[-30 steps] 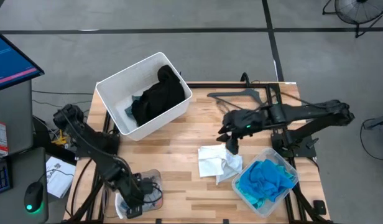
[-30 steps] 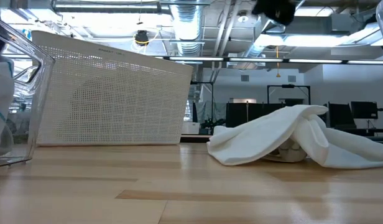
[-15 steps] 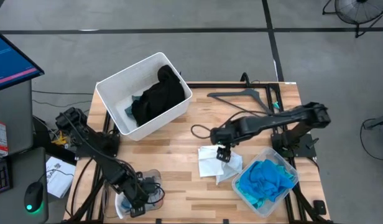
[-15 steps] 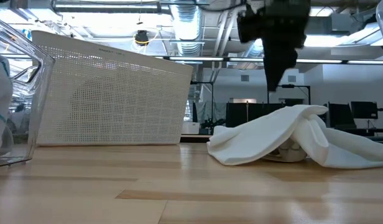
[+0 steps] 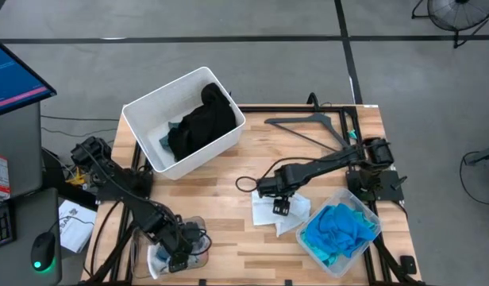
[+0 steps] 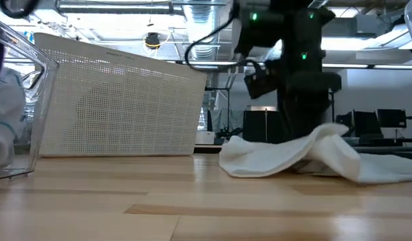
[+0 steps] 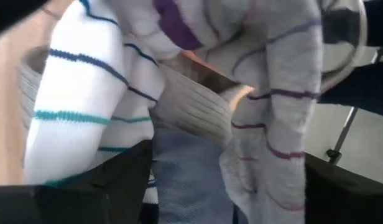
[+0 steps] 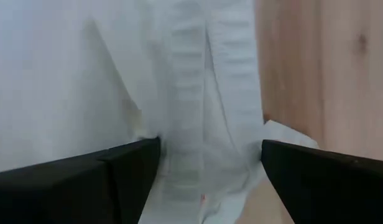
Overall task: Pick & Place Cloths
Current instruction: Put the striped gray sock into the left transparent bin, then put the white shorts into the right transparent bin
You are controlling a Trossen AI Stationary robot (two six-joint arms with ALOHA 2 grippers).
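A white cloth point(image 5: 266, 214) lies crumpled on the wooden table, right of the middle. My right gripper point(image 5: 281, 208) stands open on it, pointing down; its wrist view shows a dark finger on either side of the white folds point(image 8: 191, 81). At the near left my left gripper point(image 5: 179, 260) reaches into a clear container point(image 5: 194, 225). It is open there point(image 7: 229, 186), with white striped cloths point(image 7: 86, 106) between and ahead of its fingers. My right gripper comes from above with its fingers apart and sets them into the raised middle of the white cloth point(image 6: 313, 137). The cloth lies on the table, and its hump is pushed low under the gripper. My left gripper is close to the striped cloths, but I cannot tell whether its open fingers touch them.
A white perforated bin point(image 5: 135, 112) with a black cloth point(image 5: 201, 123) stands at the far left. A clear tub point(image 5: 369, 213) with a turquoise cloth point(image 5: 338, 226) sits at the near right. A black hanger point(image 5: 308, 123) lies at the far right.
My right gripper has come almost straight down onto the white cloth. The cloth's hump has sunk lower and its edge has spread a little along the table.
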